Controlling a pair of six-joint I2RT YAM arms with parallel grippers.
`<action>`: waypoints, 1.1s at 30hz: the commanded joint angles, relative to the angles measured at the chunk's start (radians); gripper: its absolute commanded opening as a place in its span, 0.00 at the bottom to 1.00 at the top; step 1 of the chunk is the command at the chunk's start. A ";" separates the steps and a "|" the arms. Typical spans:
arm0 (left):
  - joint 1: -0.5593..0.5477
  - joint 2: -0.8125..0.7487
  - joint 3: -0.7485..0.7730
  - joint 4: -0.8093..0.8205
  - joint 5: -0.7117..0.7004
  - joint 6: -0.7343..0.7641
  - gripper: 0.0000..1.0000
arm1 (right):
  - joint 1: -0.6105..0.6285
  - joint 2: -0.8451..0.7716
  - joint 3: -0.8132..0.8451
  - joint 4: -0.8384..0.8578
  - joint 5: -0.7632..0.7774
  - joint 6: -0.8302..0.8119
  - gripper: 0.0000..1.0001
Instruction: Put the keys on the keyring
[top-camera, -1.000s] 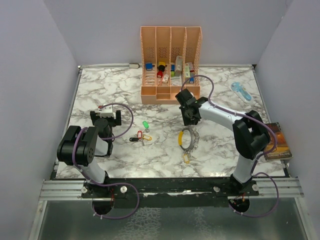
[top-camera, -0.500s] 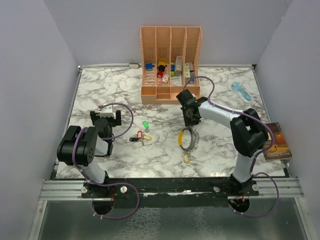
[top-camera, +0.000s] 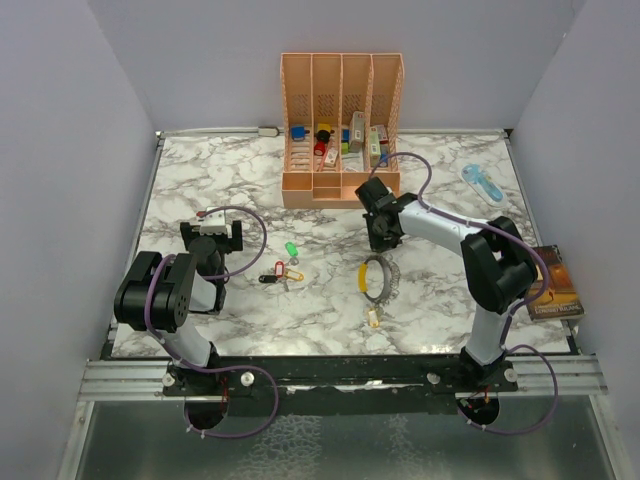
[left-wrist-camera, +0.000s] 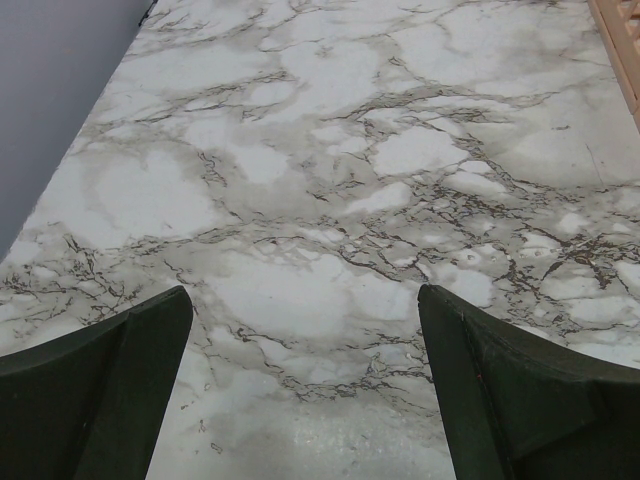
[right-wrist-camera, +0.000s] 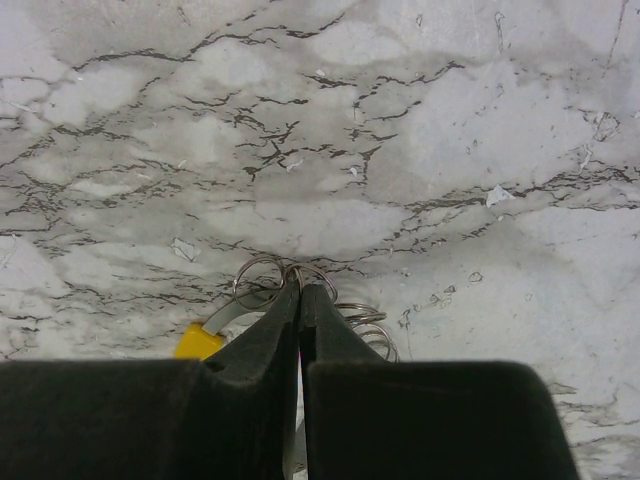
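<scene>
Glossy marble-look table (top-camera: 200, 180), silvery metal keyring (top-camera: 388, 283), plastic-tagged keys (top-camera: 280, 272)

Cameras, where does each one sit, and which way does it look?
Top view: above and behind the robot, looking down at the table; the left arm and right arm show, plus the keys and keyring.
Left wrist view: on the left wrist, looking across bare marble; the open left gripper shows at the bottom corners.
Right wrist view: on the right wrist, looking down at the keyring's wire loops; the shut right gripper shows, tips at them.
Shared: top and right wrist views both show the keyring.
</scene>
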 joint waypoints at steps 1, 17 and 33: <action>0.008 -0.006 0.014 0.003 0.019 -0.014 0.99 | -0.010 0.001 -0.029 0.047 -0.080 0.028 0.01; 0.011 -0.220 0.083 -0.284 0.237 0.052 0.99 | -0.026 -0.255 -0.037 0.131 -0.316 0.255 0.01; -0.025 -0.266 0.322 -0.346 0.545 -0.043 0.88 | -0.022 -0.182 0.168 0.214 -0.381 0.653 0.01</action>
